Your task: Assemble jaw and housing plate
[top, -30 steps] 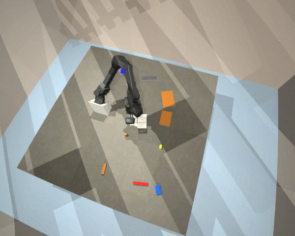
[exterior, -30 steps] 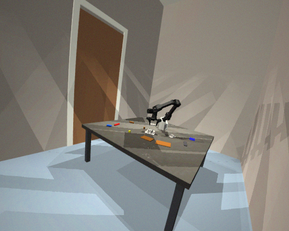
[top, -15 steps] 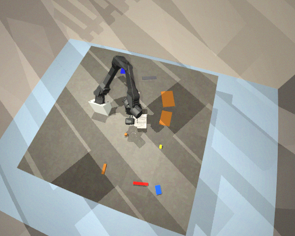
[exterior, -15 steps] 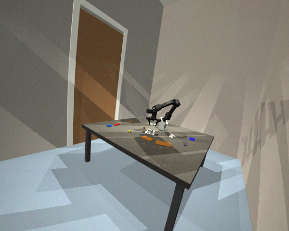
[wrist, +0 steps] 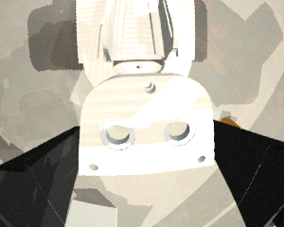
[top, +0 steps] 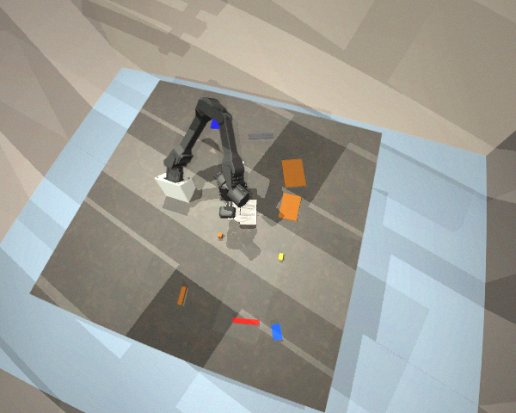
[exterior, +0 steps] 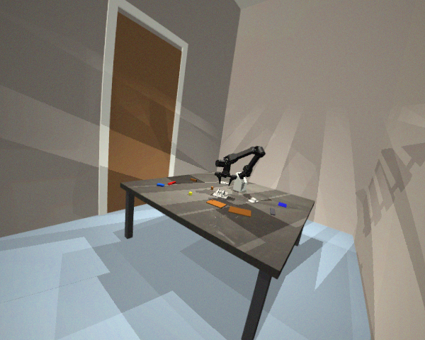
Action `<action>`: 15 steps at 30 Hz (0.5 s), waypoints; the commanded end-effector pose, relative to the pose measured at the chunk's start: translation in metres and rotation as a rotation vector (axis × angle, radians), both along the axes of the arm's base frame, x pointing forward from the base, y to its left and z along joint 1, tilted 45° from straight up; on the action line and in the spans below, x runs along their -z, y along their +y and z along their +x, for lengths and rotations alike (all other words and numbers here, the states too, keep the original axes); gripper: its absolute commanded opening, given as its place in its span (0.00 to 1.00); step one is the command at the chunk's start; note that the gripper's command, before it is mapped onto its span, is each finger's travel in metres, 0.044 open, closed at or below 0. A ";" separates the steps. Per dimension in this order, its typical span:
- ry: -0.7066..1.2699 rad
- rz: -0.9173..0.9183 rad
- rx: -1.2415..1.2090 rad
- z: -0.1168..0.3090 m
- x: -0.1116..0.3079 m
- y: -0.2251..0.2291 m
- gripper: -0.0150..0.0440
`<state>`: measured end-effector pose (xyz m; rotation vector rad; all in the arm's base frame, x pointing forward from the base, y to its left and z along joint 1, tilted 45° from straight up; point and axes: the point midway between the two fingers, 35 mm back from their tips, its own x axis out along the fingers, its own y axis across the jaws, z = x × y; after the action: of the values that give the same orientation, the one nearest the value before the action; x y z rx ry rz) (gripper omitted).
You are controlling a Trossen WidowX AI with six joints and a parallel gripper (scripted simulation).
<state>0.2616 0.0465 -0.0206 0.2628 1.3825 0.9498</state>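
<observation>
My gripper (exterior: 224,182) (wrist: 145,130) is shut on the white housing plate (wrist: 147,153), which has two large round holes, a small peg and two small corner holes. Its black fingers clasp the plate's left and right sides. The plate is held above the table, beside and partly over the near end of the white gripper base (top: 248,225) (exterior: 220,194) (wrist: 88,43). Pale jaw parts lie on this base, just beyond the plate in the wrist view. The plate hides the base's near end, so the stubs, pins and gear teeth cannot be made out.
Two orange slabs (top: 293,172) (top: 290,206) lie beside the base. A small orange cube (top: 220,235) (exterior: 212,188) and a yellow block (top: 280,256) (exterior: 190,193) lie nearby. The arm's white pedestal (top: 175,188) (exterior: 239,184) stands behind. Red (top: 246,321) and blue (top: 276,331) pieces lie farther off.
</observation>
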 end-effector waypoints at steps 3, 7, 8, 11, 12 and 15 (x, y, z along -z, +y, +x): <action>-0.007 -0.001 -0.003 0.001 0.000 -0.001 0.85; -0.007 -0.001 -0.003 0.001 0.001 -0.001 0.85; -0.007 -0.001 -0.003 0.001 0.001 -0.001 0.85; -0.007 -0.001 -0.003 0.001 0.001 -0.001 0.85; -0.007 -0.001 -0.003 0.001 0.001 -0.001 0.85; -0.007 -0.001 -0.003 0.001 0.002 0.001 0.85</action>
<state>0.2621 0.0463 -0.0214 0.2598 1.3796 0.9509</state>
